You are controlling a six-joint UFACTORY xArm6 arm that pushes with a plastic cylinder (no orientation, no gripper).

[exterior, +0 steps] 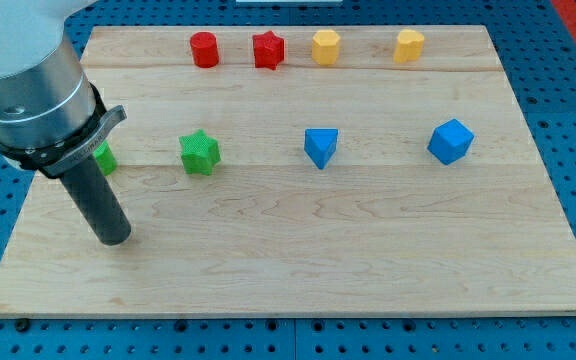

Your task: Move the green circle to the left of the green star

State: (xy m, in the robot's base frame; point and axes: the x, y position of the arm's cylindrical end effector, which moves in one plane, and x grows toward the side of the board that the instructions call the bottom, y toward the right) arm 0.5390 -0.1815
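Note:
The green star [200, 152] stands on the wooden board left of centre. The green circle [105, 157] lies to its left, mostly hidden behind the arm; only its right edge shows. My tip [113, 238] rests on the board below the green circle and to the lower left of the green star, touching neither.
A red circle [204, 49], a red star [268, 49] and two yellow blocks [325, 46] [409, 45] line the view's top. A blue triangular block [321, 146] and a blue cube [451, 141] sit right of centre. The board's edge [8, 250] runs well away from the tip.

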